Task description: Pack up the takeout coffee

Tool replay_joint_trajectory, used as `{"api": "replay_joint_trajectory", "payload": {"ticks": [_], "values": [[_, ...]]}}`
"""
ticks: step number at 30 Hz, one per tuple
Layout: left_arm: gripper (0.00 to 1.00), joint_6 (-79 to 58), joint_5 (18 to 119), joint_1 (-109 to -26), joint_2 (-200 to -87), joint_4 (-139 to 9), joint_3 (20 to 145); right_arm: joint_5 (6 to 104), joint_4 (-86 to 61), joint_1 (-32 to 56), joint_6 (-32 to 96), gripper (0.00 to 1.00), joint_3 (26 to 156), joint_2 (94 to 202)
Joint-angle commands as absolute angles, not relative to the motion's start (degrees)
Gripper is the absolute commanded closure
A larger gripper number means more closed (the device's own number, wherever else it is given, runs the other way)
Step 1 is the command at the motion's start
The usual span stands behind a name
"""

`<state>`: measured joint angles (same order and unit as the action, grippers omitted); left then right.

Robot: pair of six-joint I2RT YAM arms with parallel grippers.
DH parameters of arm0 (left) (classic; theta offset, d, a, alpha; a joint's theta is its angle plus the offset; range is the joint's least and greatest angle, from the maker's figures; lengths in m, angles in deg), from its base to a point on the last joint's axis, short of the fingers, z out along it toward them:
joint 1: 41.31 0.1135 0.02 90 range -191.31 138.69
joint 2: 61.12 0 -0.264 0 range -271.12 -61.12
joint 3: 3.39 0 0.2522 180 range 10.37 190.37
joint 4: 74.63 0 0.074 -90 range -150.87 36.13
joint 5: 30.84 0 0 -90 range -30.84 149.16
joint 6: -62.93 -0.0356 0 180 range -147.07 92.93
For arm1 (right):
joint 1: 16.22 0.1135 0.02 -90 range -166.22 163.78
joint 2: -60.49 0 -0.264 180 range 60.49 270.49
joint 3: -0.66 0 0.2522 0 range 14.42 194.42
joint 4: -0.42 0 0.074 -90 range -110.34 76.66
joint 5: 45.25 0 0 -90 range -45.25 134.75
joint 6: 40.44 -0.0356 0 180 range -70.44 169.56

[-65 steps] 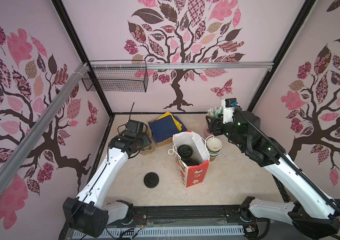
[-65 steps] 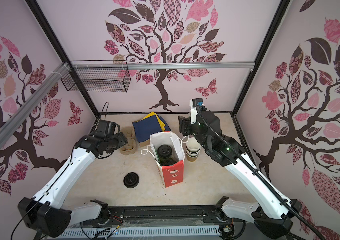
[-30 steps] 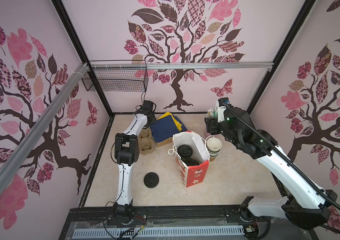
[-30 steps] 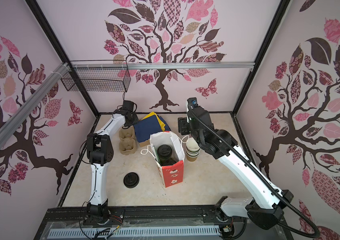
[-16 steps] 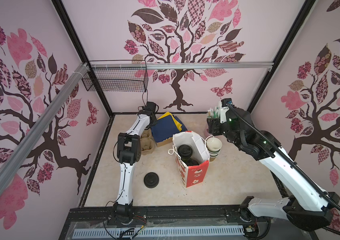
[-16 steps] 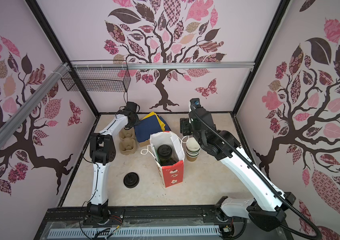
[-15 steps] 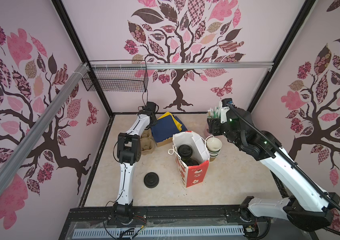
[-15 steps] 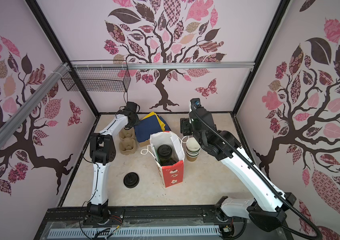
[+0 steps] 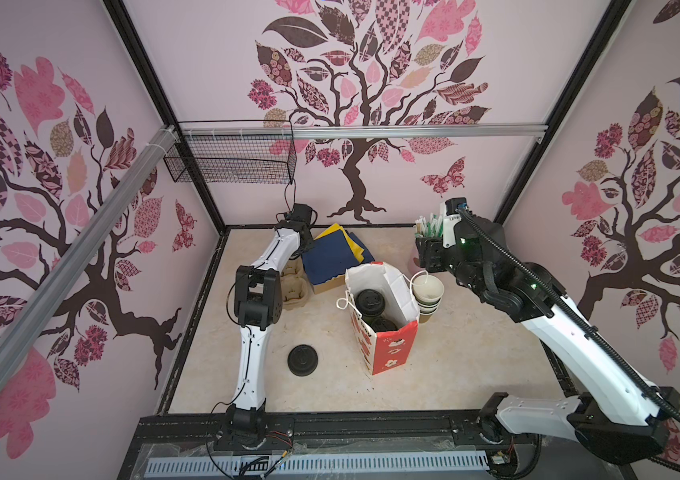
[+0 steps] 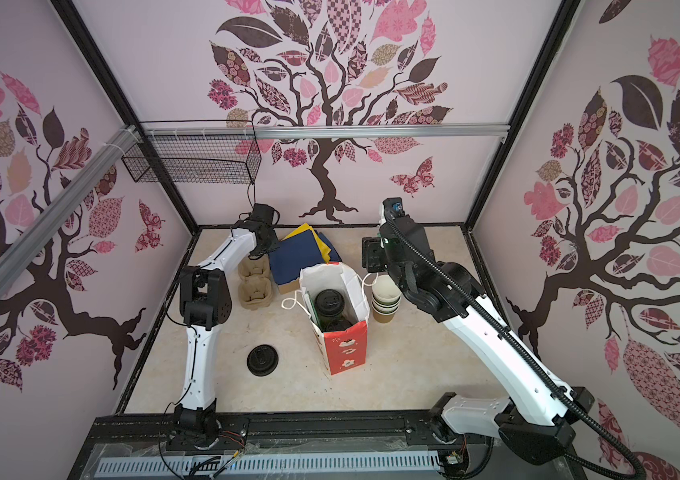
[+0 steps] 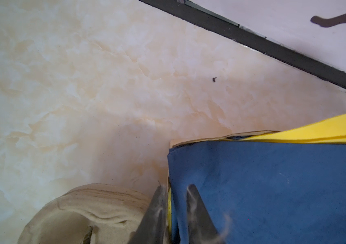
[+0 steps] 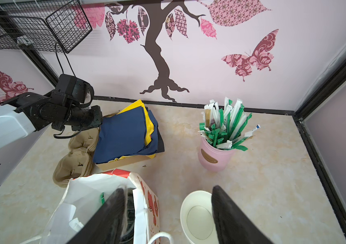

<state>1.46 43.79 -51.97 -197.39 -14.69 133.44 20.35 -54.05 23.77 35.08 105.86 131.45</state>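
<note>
Both top views: a tall paper bag (image 9: 390,349) with a red printed front and white inside stands mid-table, mouth open. Coffee cups (image 9: 370,300) sit inside it, round black plastic lids up, one mostly hidden by the bag wall. A flat black lid (image 9: 303,360) lies loose on the marbled table (image 9: 475,353), apart from the bag. Nested lidless cups (image 10: 386,297) stand just beside the bag. The left gripper (image 10: 268,246) is at the folded blue napkins (image 10: 299,255), next to moulded pulp carriers (image 10: 253,289). The right gripper (image 9: 426,257) hangs near the nested cups.

Left wrist: blurred fingers (image 11: 197,215) stand a narrow gap apart, straddling the blue napkins' edge. Whether they pinch it or not, cannot tell.

Right wrist: dark fingers (image 12: 229,215) are spread wide with nothing between, one over the paper bag, one over the nested lidless cups. A pink tub (image 12: 214,156) holds wrapped sticks (image 12: 225,124).
</note>
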Motion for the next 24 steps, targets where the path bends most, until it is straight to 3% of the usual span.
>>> {"api": "replay_joint_trajectory", "payload": {"ticks": [1,10,16,24], "values": [[0.79,1.7,43.8,-52.4,-199.6,-14.5,134.4,19.1,-55.0,23.8,34.5,0.32,106.2,129.4],[0.81,1.8,43.4,-52.4,-200.7,-14.4,135.2,18.4,-56.1,23.8,33.8,0.33,106.7,128.8],[0.90,1.4,44.5,-52.2,-201.5,-13.6,136.3,18.2,-56.1,23.7,33.4,0.33,106.8,128.6],[0.90,0.9,44.0,-52.0,-202.3,-12.8,137.0,17.5,-56.2,23.7,33.3,0.33,107.1,128.3]]}}
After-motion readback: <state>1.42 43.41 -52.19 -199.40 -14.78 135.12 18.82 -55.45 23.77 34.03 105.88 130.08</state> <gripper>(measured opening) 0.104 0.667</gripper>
